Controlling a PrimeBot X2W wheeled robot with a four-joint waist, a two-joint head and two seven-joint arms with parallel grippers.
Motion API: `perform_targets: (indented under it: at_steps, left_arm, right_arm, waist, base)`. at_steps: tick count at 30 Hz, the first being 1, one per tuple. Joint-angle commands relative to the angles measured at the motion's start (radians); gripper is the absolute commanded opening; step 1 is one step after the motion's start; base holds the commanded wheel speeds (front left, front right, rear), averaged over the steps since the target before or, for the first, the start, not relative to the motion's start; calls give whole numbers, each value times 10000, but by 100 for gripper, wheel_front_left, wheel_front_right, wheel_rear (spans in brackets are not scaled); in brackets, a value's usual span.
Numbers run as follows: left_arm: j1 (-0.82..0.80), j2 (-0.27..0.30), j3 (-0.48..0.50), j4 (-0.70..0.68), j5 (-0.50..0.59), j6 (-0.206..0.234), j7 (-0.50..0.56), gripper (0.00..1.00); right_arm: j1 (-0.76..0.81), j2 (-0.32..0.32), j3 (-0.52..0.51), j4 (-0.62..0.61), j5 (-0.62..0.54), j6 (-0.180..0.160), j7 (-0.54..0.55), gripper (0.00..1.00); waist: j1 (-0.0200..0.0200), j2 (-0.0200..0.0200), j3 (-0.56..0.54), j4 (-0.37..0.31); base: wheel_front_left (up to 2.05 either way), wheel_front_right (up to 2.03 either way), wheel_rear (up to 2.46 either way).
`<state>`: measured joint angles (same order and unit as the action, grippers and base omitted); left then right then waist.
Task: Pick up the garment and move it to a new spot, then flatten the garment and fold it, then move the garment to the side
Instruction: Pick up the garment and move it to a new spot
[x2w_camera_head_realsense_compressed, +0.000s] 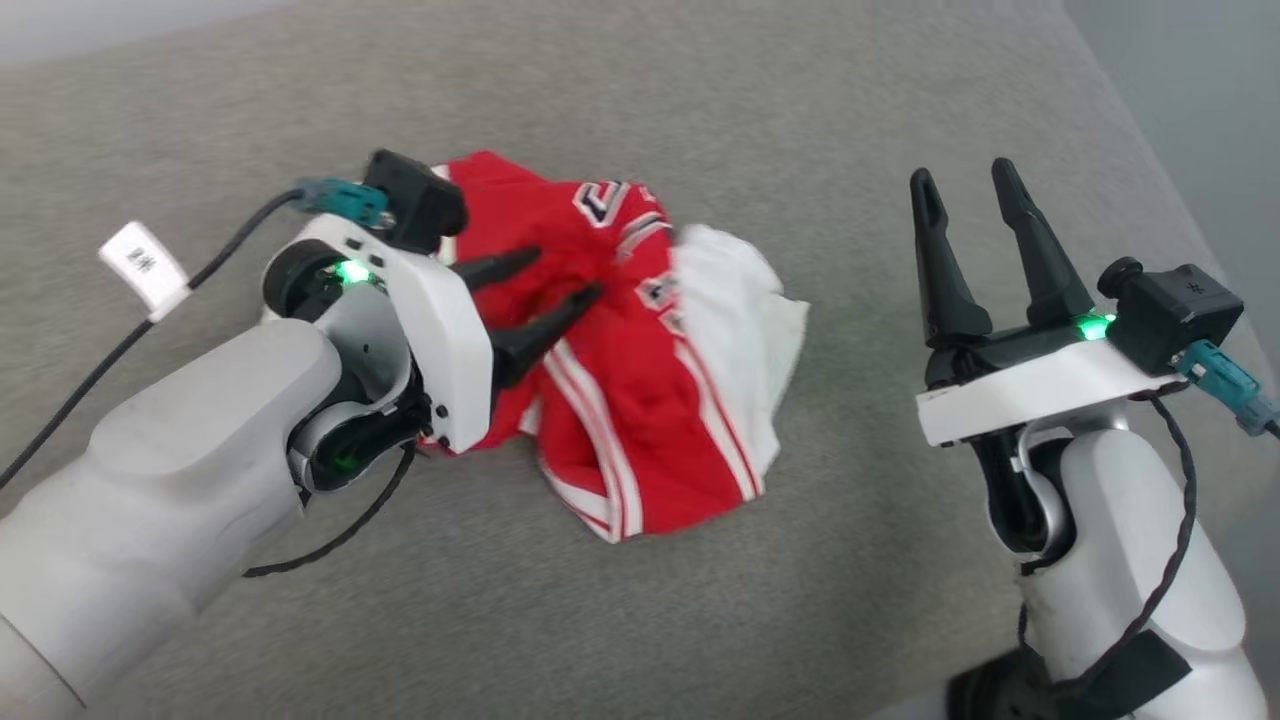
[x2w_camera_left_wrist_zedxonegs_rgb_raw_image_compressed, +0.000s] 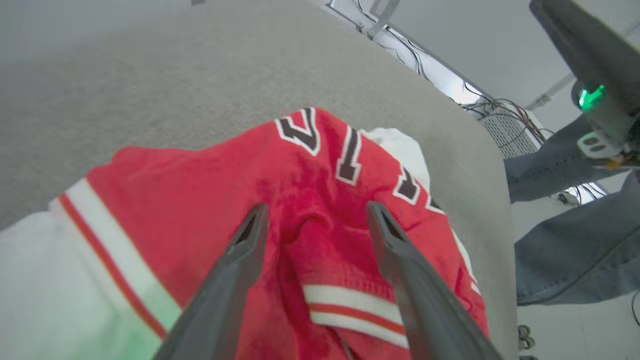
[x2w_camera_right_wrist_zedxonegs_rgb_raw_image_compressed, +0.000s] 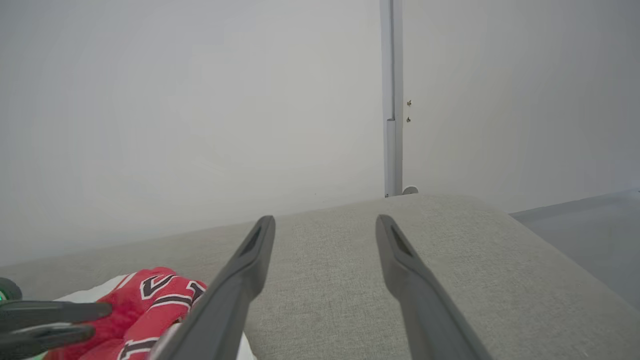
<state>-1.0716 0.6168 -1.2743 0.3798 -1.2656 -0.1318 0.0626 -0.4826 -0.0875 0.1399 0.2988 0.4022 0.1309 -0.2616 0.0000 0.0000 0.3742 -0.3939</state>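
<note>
Jaws on both grippers gape wide, holding nothing; the garment (x2w_camera_head_realsense_compressed: 640, 430) lies bunched up on the desk (x2w_camera_head_realsense_compressed: 700, 100) under the left gripper (x2w_camera_head_realsense_compressed: 567, 273), the right gripper (x2w_camera_head_realsense_compressed: 965, 175) well apart, so flattening seems next: pinch two edges and pull.

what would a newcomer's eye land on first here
The crumpled red jersey, white lining showing, lies in the middle of the grey surface and grabs the eye first. The left gripper hangs open right over it. The right gripper stands open off to the right, apart from the cloth.
</note>
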Motion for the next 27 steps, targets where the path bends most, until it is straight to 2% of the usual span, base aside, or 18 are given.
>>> perform_targets:
  at_steps: [1,8,13,15,17,20,25,26,27]
  left_arm:
    - [110,-8,13,64,-150,25,-312,100]
    - [1194,-15,107,775,-549,25,-2568,100]
    - [2495,-109,590,1259,-1514,25,-3187,100]
    - [3043,-152,810,1450,-1439,25,-3269,100]
    - [3569,-219,1389,1562,-1453,25,-3281,100]
    - [4511,-265,2439,1759,-861,25,-3283,100]
    - [6159,-436,4420,1782,231,25,-3287,100]
    - [6159,-436,4420,1782,231,25,-3287,100]
    - [6503,-468,4818,1766,480,25,-3286,100]
  right_arm:
    - [-2,-107,11,80,-42,-3,-44,100]
    - [219,-651,69,610,-266,-3,-45,100]
    - [496,-1057,59,953,-234,-3,-42,100]
    - [732,-1251,-52,1052,-213,-3,-37,100]
    - [989,-1410,-160,1112,-172,-3,-35,100]
    - [1393,-1648,-310,1147,-168,-3,-19,100]
    - [2166,-1882,-557,1097,-90,-3,64,100]
    - [2166,-1882,-557,1097,-90,-3,64,100]
    - [2320,-1906,-634,1070,-54,-3,86,100]
  waist:
    - [0,0,-405,575]
    - [0,0,-1213,2033]
    - [0,0,-1814,3052]
    - [0,0,-2079,3433]
    - [0,0,-2296,3772]
    - [0,0,-2558,4177]
    - [0,0,-2952,4626]
    - [0,0,-2952,4626]
    - [0,0,-3029,4690]
  base:
    - [0,0,0]
    - [0,0,0]
    - [0,0,0]
    - [0,0,0]
    - [0,0,0]
    - [0,0,0]
    - [0,0,0]
    - [0,0,0]
    - [0,0,0]
